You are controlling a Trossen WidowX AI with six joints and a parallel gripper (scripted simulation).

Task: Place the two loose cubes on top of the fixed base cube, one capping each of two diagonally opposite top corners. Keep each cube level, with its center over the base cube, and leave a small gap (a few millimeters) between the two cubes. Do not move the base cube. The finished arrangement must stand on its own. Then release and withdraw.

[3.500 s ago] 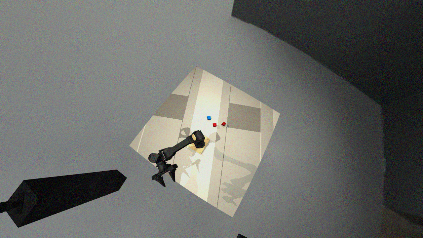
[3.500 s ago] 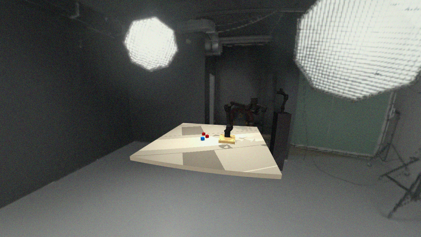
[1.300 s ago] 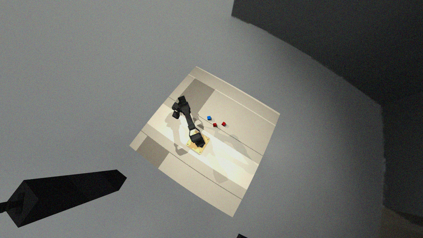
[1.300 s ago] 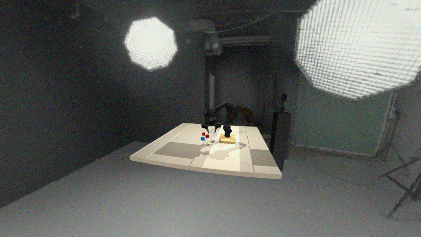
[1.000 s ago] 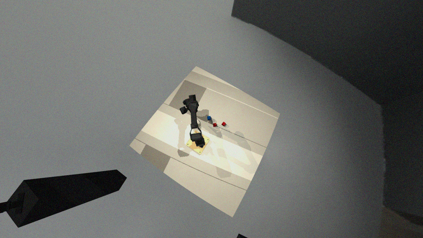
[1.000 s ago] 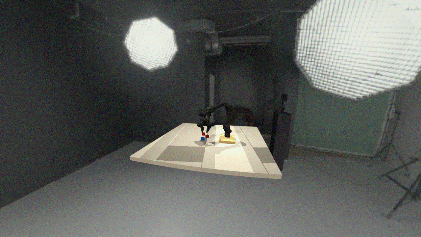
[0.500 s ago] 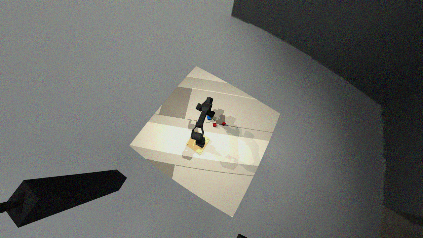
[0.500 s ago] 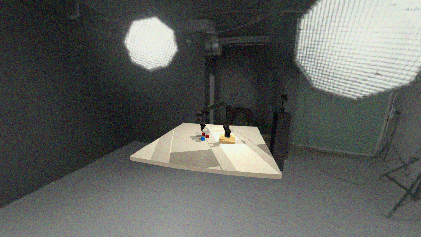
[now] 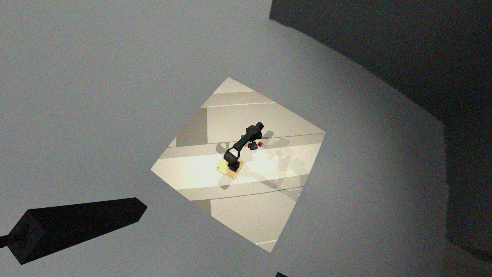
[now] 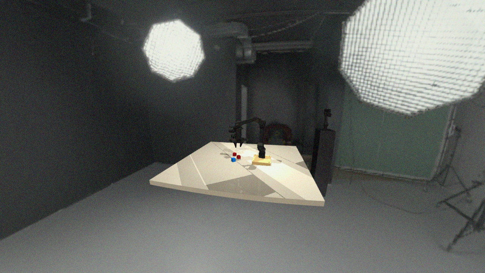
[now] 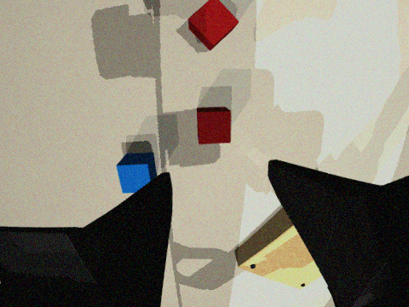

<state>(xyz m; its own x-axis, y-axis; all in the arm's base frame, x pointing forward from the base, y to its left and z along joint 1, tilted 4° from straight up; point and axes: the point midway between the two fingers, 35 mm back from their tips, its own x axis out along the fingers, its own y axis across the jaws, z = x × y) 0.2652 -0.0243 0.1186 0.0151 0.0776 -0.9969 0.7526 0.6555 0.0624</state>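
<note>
The claw (image 9: 252, 146) (image 10: 238, 146) (image 11: 221, 174) stands partly open above the desk (image 9: 240, 220) (image 10: 203, 185) (image 11: 64, 107), holding nothing. In the wrist view, the blue cube (image 9: 242, 136) (image 10: 233, 159) (image 11: 135, 176) shows just beside one fingertip, with one red cube (image 10: 238, 157) (image 11: 214, 126) beyond the gap and another red cube (image 9: 260, 144) (image 10: 234, 154) (image 11: 213, 22) farther off. All three sit apart on the desk, well inside its edges. The arm (image 9: 243, 140) (image 10: 250, 121) reaches out from its yellow base plate (image 9: 221, 166) (image 10: 261, 163) (image 11: 281, 260) and bends down.

Two bright, gridded light panels (image 10: 174, 50) glowed at the left and right of the exterior view. Dark walls (image 10: 111, 101) enclosed the smooth grey floor (image 10: 190, 234) (image 9: 103, 120). A pale green panel (image 10: 393, 139) stood far right, and a tripod (image 10: 469, 220) stood nearer on that side.
</note>
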